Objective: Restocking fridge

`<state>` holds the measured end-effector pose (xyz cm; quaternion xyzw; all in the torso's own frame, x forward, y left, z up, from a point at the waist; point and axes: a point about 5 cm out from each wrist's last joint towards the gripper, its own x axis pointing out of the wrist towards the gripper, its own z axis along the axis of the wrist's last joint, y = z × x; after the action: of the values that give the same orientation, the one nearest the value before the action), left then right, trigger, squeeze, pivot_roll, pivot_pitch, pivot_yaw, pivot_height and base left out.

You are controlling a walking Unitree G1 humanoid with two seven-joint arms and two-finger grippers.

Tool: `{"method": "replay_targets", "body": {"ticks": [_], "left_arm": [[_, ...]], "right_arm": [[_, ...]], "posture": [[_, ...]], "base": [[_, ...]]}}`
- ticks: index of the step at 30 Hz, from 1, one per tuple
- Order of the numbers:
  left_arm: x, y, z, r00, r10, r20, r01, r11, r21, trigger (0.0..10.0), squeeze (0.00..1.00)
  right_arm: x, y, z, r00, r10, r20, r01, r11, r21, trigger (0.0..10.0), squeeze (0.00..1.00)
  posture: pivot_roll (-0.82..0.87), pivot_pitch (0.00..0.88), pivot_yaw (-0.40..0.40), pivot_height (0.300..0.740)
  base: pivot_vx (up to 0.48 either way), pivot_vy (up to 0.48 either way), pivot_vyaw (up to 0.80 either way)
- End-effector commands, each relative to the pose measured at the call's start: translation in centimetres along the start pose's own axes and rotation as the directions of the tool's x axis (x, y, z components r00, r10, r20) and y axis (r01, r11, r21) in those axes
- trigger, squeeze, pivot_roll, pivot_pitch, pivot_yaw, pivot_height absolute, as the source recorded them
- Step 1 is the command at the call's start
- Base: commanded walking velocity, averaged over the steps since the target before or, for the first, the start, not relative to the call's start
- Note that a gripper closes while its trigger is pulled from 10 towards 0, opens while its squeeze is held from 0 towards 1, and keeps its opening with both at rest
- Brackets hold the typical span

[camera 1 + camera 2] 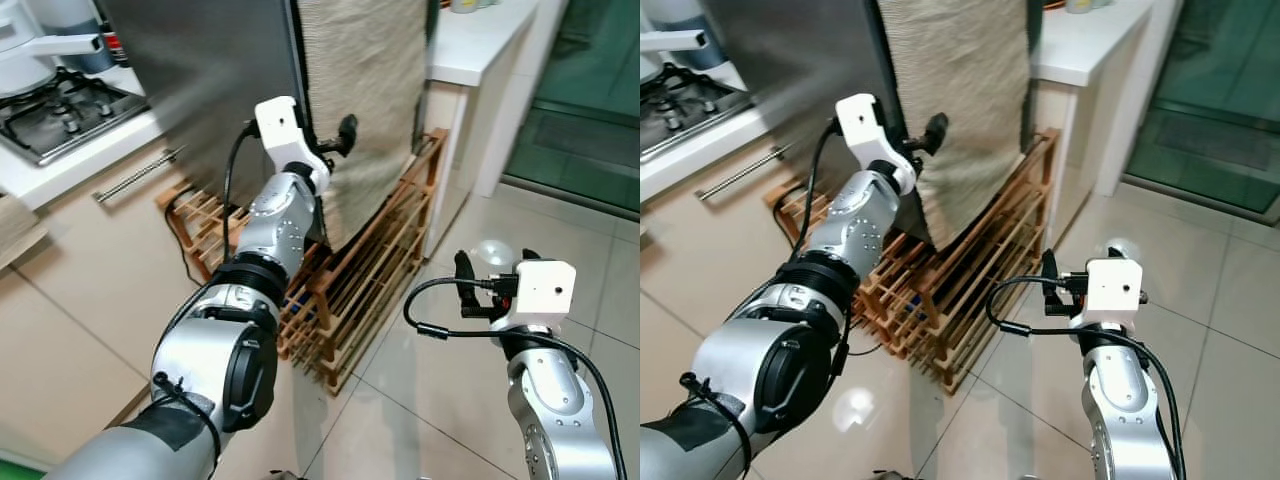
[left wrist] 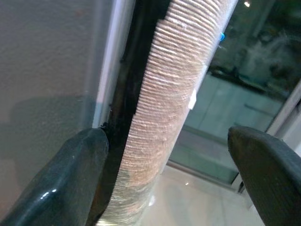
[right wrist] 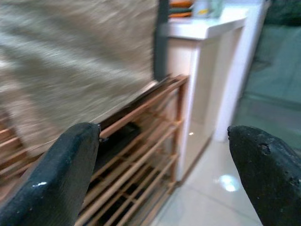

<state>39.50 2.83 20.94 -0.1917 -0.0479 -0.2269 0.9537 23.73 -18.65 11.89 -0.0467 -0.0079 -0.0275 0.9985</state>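
A kitchen with pale glossy floor tiles (image 1: 440,400); on the far left is a white counter with a gas hob (image 1: 60,110), on the far right a white worktop (image 1: 480,40) and a dark glass door (image 1: 590,90). In the middle stands the fridge (image 1: 200,80), a tall grey metal body with its long axis upright. A beige ribbed woven cloth (image 1: 365,90) hangs flat over its door. Below and to the right of it a slatted wooden rack (image 1: 360,280) rests on the floor.

The left gripper (image 1: 343,135) reaches far, up to the edge where the grey side meets the cloth. The left wrist view shows what the head views cannot: a narrow black seam (image 2: 129,89) running between the grey panel and the cloth, with the two fingers (image 2: 70,179) spread wide on either side, holding nothing.

The right gripper (image 1: 470,285) hovers low on the near right, above the tiles. In its wrist view the fingers (image 3: 61,174) are wide apart and empty, pointing to the rack and the cloth
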Motion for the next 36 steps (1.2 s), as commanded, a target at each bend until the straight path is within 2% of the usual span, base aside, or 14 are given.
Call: {"method": "replay_targets", "body": {"ticks": [1,6,9,12,13,16,19,20,22,24,27,29,33,36], "left_arm": [[1.2,-6.3,0.7,0.953,-0.302,0.003,0.301,0.949,0.096,10.0,0.0],[0.6,-13.2,-0.7,0.816,-0.578,0.008,0.578,0.816,-0.007,10.0,0.0],[0.2,-14.7,-1.1,0.777,-0.63,0.016,0.63,0.776,-0.046,10.0,0.0],[-1.2,-18.9,-1.8,0.634,-0.771,0.064,0.77,0.62,-0.153,10.0,0.0],[-1.2,-18.9,-1.8,0.634,-0.771,0.064,0.77,0.62,-0.153,10.0,0.0],[-3.0,-22.0,-0.6,0.46,-0.872,0.164,0.881,0.426,-0.206,10.0,0.0],[-3.6,-22.0,0.5,0.408,-0.892,0.196,0.908,0.372,-0.193,10.0,0.0],[-3.3,-19.7,1.5,0.448,-0.871,0.201,0.891,0.419,-0.174,10.0,0.0],[-3.2,-18.7,1.8,0.471,-0.859,0.2,0.881,0.444,-0.166,10.0,0.0],[-2.6,-12.8,2.6,0.647,-0.74,0.184,0.763,0.635,-0.126,10.0,0.0],[-2.9,-7.6,3.0,0.767,-0.619,0.169,0.637,0.767,-0.08,10.0,0.0],[-4.6,-1.3,4.2,0.891,-0.419,0.176,0.431,0.902,-0.032,10.0,0.0],[-5.6,1.1,4.8,0.937,-0.303,0.175,0.31,0.951,-0.011,10.0,0.0],[-8.1,6.7,5.4,0.984,0.001,0.177,-0.002,1.0,0.009,10.0,0.0]], "right_arm": [[-0.1,0.4,0.5,1.0,-0.001,0.012,0.001,1.0,-0.001,10.0,0.0],[-0.4,0.5,0.3,1.0,-0.025,0.01,0.025,1.0,0.007,10.0,0.0],[-0.5,0.5,0.3,1.0,-0.027,0.009,0.027,1.0,0.008,10.0,0.0],[-0.6,0.8,0.2,1.0,-0.03,0.008,0.03,0.999,0.01,10.0,0.0],[-0.6,0.8,0.2,1.0,-0.03,0.008,0.03,0.999,0.01,10.0,0.0],[-0.8,0.7,0.1,0.999,-0.042,0.003,0.042,0.999,0.009,10.0,0.0],[-1.0,0.6,0.0,0.999,-0.051,0.0,0.051,0.999,0.009,10.0,0.0],[-1.0,0.5,0.0,0.998,-0.063,0.002,0.063,0.998,0.011,10.0,0.0],[-1.0,0.5,0.0,0.998,-0.067,0.002,0.067,0.998,0.011,10.0,0.0],[-0.8,0.3,-0.2,0.997,-0.079,-0.005,0.079,0.997,0.011,10.0,0.0],[-0.5,0.2,-0.4,0.997,-0.078,-0.005,0.078,0.997,0.018,10.0,0.0],[0.2,0.0,-0.4,0.997,-0.079,-0.007,0.079,0.996,0.031,10.0,0.0],[0.6,-0.2,-0.5,0.997,-0.08,-0.01,0.08,0.996,0.035,10.0,0.0],[1.5,-0.3,-0.5,0.998,-0.065,-0.01,0.065,0.997,0.042,10.0,0.0]], "posture": [[-0.26,0.039,0.183,0.74],[-0.29,0.03,0.209,0.74],[-0.3,0.03,0.212,0.74],[-0.32,0.029,0.22,0.74],[-0.32,0.029,0.22,0.74],[-0.33,0.028,0.227,0.74],[-0.33,0.029,0.229,0.74],[-0.33,0.029,0.228,0.74],[-0.32,0.022,0.225,0.74],[-0.3,0.002,0.224,0.74],[-0.28,0.0,0.215,0.74],[-0.24,0.0,0.199,0.74],[-0.22,0.0,0.187,0.74],[-0.17,0.0,0.156,0.74]], "base": [[0.0,0.0,0.0],[0.0,0.0,0.0],[0.0,0.0,0.0],[0.0,0.0,0.0],[0.0,0.0,0.0],[0.0,0.0,0.0],[0.0,0.0,0.0],[0.0,0.0,0.0],[0.0,0.0,0.0],[0.0,0.0,0.0],[0.0,0.0,0.0],[0.0,0.0,0.0],[0.0,0.0,0.0],[0.0,0.0,0.0]]}}
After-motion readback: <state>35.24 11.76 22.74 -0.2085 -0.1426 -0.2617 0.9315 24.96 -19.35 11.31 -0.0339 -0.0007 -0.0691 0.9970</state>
